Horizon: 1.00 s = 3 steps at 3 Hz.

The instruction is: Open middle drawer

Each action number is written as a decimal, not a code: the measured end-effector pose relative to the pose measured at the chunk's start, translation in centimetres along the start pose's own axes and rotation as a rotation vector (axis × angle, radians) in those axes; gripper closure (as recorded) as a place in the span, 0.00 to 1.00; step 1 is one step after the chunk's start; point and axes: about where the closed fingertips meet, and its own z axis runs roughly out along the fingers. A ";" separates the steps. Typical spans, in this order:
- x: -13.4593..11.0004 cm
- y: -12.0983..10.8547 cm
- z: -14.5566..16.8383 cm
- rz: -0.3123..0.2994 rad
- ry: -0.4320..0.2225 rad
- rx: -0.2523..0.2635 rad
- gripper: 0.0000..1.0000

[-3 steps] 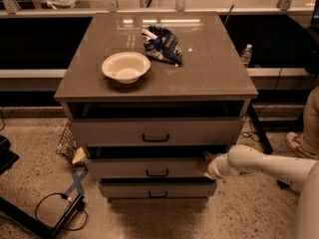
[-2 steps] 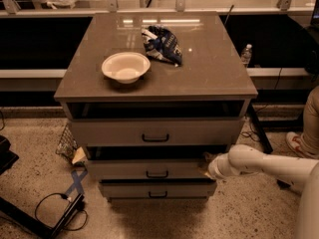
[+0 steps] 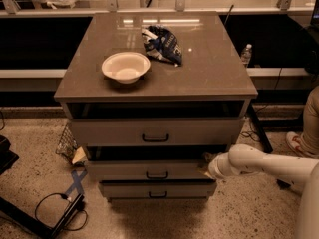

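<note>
Unmoved: tool (image 3: 208,165) beside middle drawer (image 3: 149,171); 3 drawers (image 3: 155,132), 1 bowl (image 3: 125,67), 1 bag (image 3: 162,45).

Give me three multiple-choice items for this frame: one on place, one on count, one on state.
1. Where is the end effector? A on the countertop; B at the middle drawer's right end; C at the bottom handle.
2. How many drawer handles show? A two; B three; C five.
3. The white bowl is: A upright; B upside down; C on its side.
Key: B, it sits at that drawer's right front corner; B, one handle per drawer front; A, its opening faces up.
</note>
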 end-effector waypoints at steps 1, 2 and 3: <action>0.0 0.0 0.0 0.000 0.000 0.000 1.00; 0.0 0.0 0.0 0.000 0.000 0.000 1.00; 0.0 0.0 0.0 0.000 0.000 0.000 0.97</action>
